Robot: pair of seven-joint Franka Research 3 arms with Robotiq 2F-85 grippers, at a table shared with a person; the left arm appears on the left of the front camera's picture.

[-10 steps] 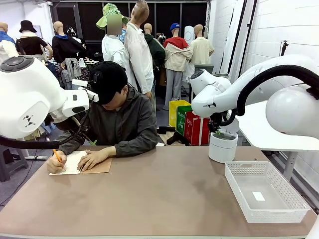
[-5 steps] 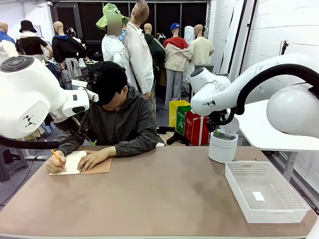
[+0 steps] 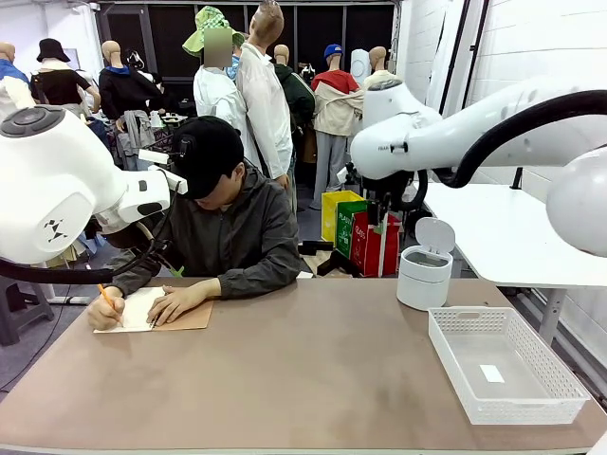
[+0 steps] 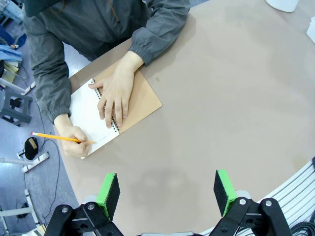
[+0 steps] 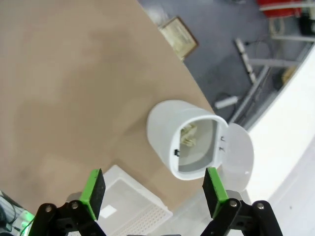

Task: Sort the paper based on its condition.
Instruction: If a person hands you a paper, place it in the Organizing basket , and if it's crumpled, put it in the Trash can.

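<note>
Both pincers stand wide open and hold nothing. The left pincer [image 4: 166, 184] hovers over the table [image 4: 236, 98]. The paper [image 4: 84, 105], a notebook [image 4: 145, 98] page under the person's hand [image 4: 115, 93], lies ahead of its fingertips, to their left. The right pincer [image 5: 153, 189] moves up and away from the open bin [image 5: 162, 128]. We judge that sorting has begun. The next move calls for a freed sheet, then an approach.

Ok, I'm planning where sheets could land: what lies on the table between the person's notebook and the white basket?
Nothing; the front view shows bare tabletop between the notebook and the basket.
</note>
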